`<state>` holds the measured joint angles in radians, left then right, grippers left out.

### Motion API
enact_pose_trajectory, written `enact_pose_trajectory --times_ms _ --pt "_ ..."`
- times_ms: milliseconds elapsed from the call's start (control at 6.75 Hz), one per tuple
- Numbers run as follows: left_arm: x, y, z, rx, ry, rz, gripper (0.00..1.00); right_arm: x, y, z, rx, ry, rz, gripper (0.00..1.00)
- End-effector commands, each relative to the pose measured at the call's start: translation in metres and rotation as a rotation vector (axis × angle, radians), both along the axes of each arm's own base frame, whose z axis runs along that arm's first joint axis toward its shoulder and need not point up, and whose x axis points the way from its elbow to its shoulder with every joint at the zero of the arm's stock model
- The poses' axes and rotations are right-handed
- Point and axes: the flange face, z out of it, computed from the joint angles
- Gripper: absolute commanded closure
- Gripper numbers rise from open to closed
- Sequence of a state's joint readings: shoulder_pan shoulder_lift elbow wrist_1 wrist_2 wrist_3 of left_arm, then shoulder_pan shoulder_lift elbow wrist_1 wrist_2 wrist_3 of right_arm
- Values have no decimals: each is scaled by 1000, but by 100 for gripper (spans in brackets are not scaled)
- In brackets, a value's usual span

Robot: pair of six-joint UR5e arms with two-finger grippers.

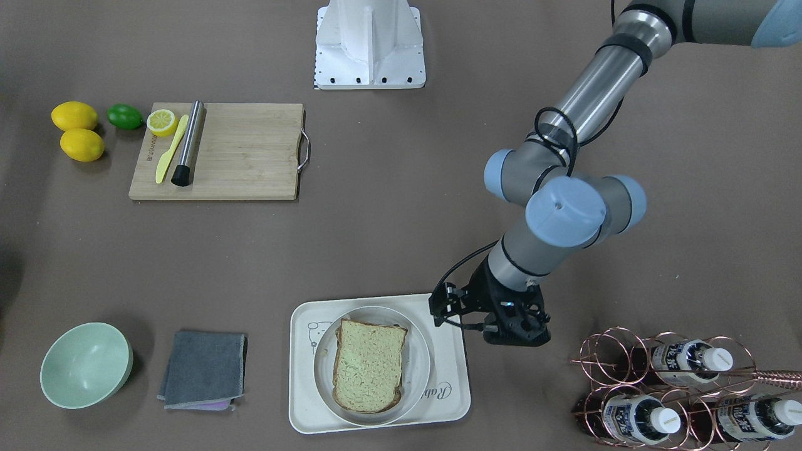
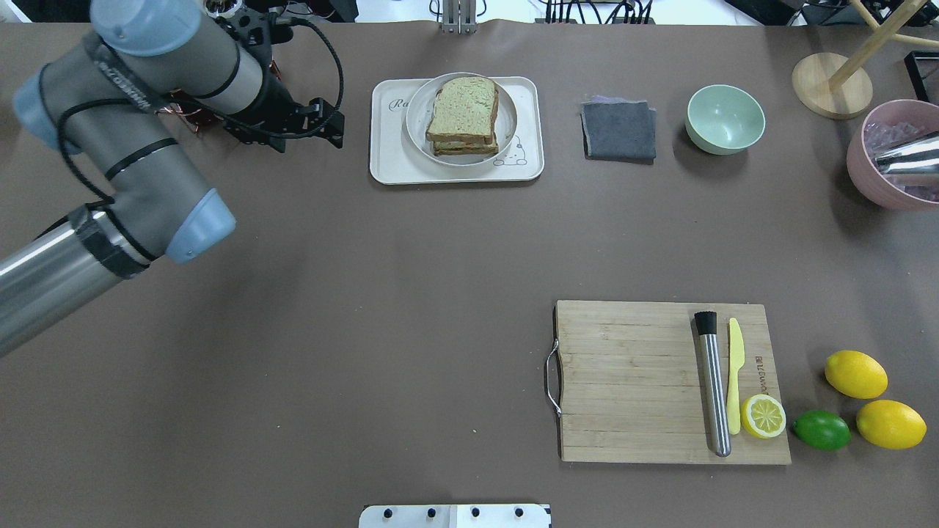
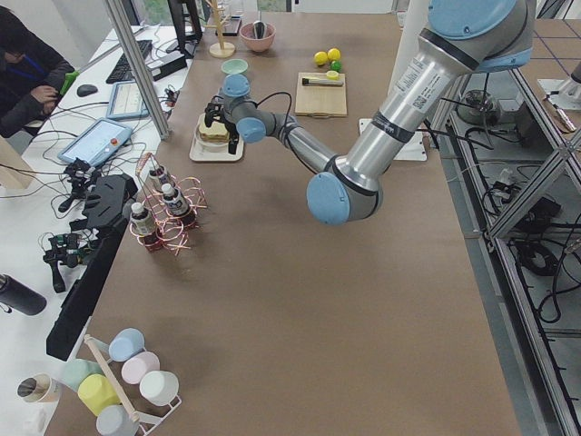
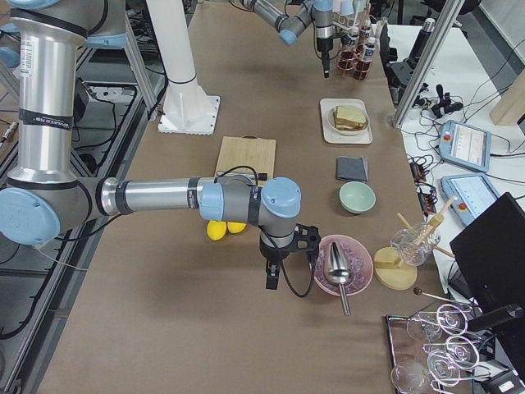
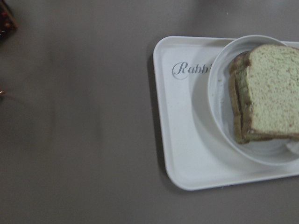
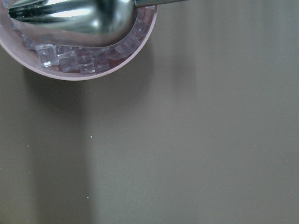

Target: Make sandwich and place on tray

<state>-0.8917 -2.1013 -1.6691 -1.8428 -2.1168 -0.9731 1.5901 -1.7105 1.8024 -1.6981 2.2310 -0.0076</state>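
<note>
The sandwich (image 1: 368, 366), two pale brown-crusted bread slices stacked, lies on a round grey plate (image 1: 418, 351) that stands on the cream tray (image 1: 307, 401) with "Rabbit" script. It also shows in the overhead view (image 2: 462, 110) and the left wrist view (image 5: 273, 93). The filling is mostly hidden. My left gripper (image 1: 517, 329) hangs above the table just beside the tray's end, apart from it. It is open. My right gripper (image 4: 271, 279) shows only in the exterior right view, beside a pink bowl, and it is open too.
A copper bottle rack (image 1: 677, 388) stands close to my left gripper. A grey cloth (image 1: 203, 369) and a green bowl (image 1: 86, 364) lie past the tray. A wooden cutting board (image 1: 244, 156) holds a muddler, knife and lemon half. A pink ice bowl (image 6: 79, 65) holds a metal scoop.
</note>
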Motion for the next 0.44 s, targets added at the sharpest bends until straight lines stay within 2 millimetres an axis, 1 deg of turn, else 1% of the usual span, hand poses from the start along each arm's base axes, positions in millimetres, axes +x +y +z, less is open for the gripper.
enact_pose_trajectory --times_ms 0,148,296 --pt "-108 60 34 21 -114 23 1 0 2 3 -6 0 -1 0" --pt "-171 60 75 60 -182 13 1 0 4 5 -13 0 0 0" --pt "-222 65 135 113 -279 80 1 0 4 6 -14 0 -1 0"
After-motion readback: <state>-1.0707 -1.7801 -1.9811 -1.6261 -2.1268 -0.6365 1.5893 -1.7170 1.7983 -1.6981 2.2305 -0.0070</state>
